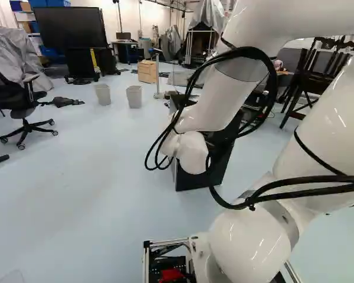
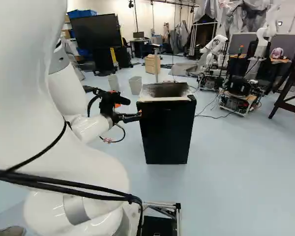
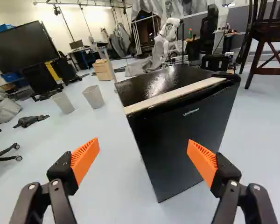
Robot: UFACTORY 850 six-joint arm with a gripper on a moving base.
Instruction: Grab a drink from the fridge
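The drink is out of sight, presumably inside the black fridge, whose shut door faces the gripper. The jaws stand wide apart, holding nothing; since the gripper slants to the door, driving forward could jam a finger into it and shove the fridge along the floor instead of catching its edge

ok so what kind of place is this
Probably a robotics lab or workshop: a black mini fridge stands on the open floor, other robot arms are parked behind it, and a large monitor stands farther back.
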